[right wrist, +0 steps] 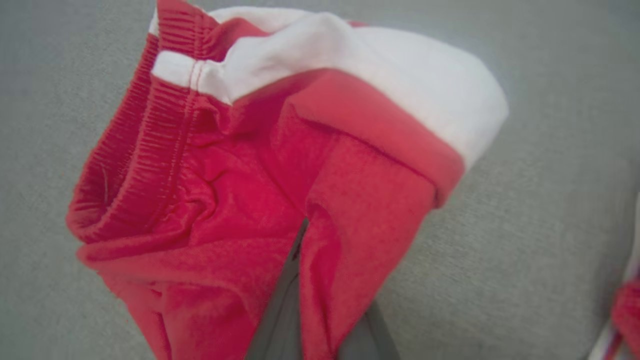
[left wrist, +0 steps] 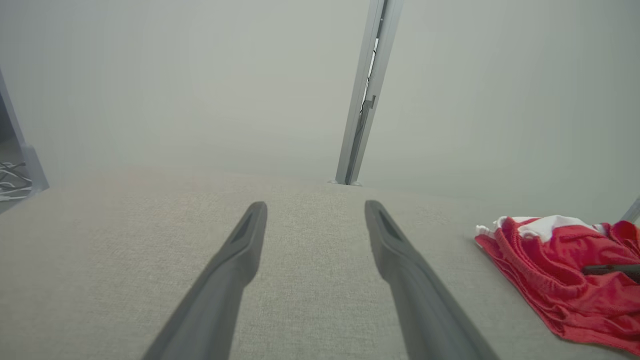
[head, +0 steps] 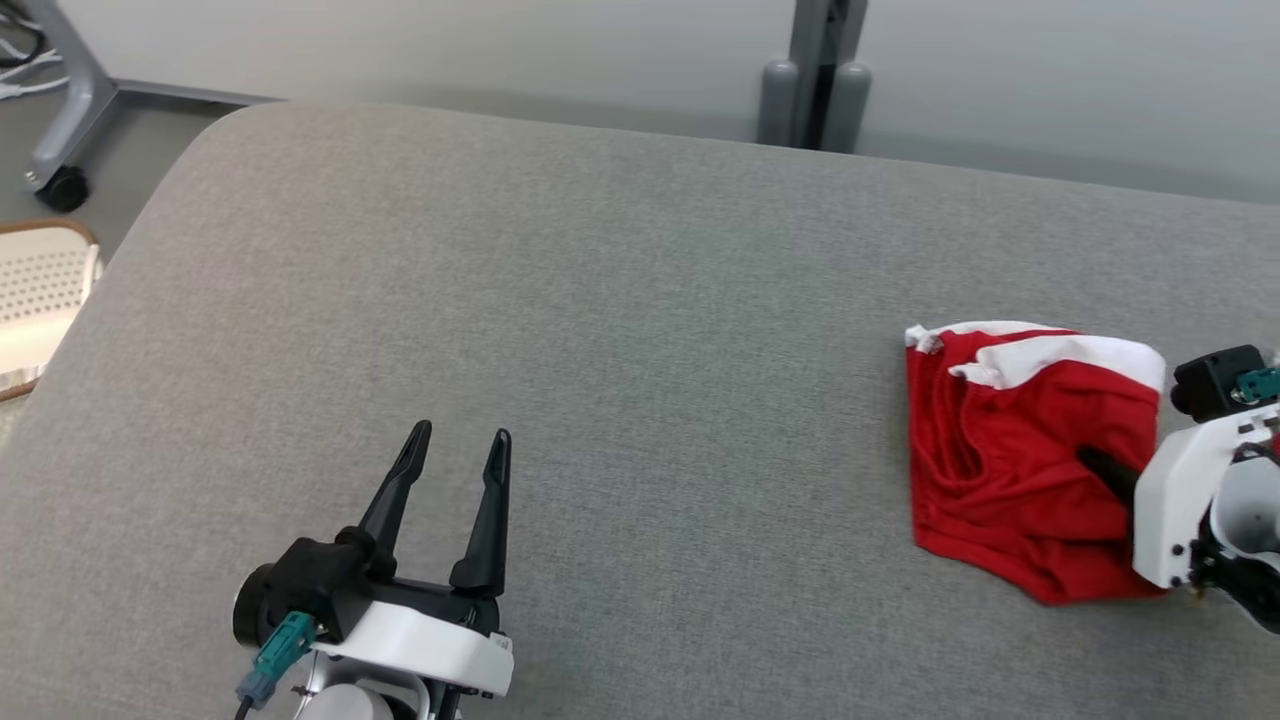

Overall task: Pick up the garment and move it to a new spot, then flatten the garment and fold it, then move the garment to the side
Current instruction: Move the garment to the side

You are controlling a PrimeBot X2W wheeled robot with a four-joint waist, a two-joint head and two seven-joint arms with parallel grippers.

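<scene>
The garment (head: 1010, 460) is a crumpled red piece with a white band and a ribbed elastic waistband, lying at the right side of the grey fabric table (head: 620, 330). My right gripper (head: 1090, 462) reaches into it from the right edge, shut on a fold of the red cloth. In the right wrist view the garment (right wrist: 240, 200) bunches around the dark fingers (right wrist: 280, 320), which pinch a ridge of fabric. My left gripper (head: 462, 440) rests open at the lower left, well away from the garment. Its fingers (left wrist: 235, 255) stand spread over bare table, with the garment (left wrist: 560, 275) at the right.
A grey post (head: 820, 80) stands behind the table's far edge. Off the left edge sit a white perforated basket (head: 40, 300) and a wheeled frame leg (head: 70, 120). Bare table stretches across the middle and left.
</scene>
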